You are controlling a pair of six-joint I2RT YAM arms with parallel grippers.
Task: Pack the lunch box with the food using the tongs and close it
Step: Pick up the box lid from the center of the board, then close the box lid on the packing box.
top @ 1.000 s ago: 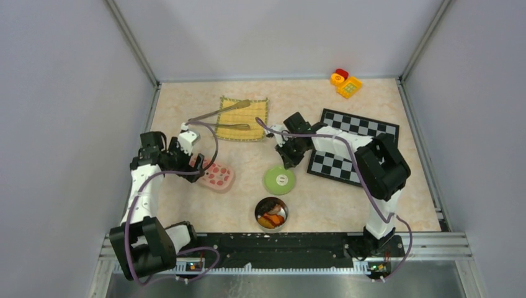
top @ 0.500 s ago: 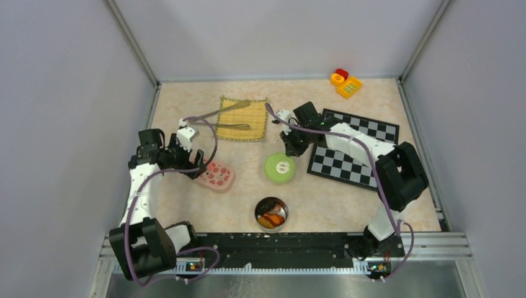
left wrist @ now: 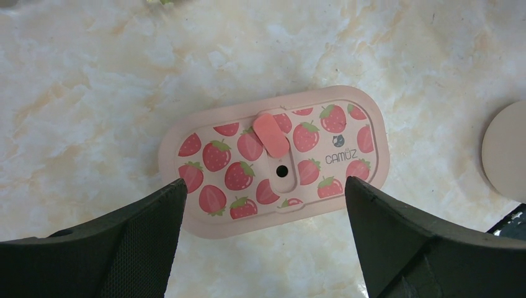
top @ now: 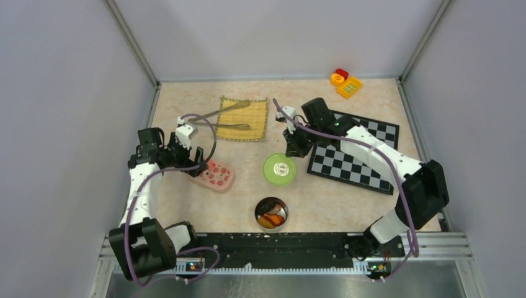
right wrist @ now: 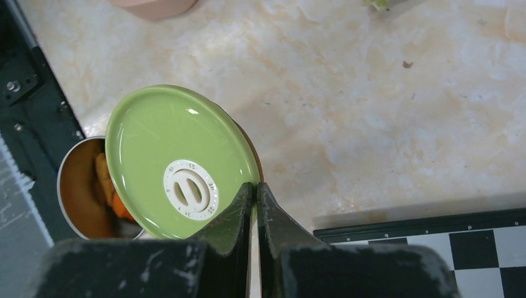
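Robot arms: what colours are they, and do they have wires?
The left arm and right arm are white tubes with chunky black joints. A purple cable loops along each one. The left hand and right hand each have two black, wedge-shaped fingers; the right ones look scuffed with pale marks.

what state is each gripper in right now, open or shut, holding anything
left gripper: open, holding nothing, above the pink strawberry lid.
right gripper: closed, pinching the rim of the green lid.
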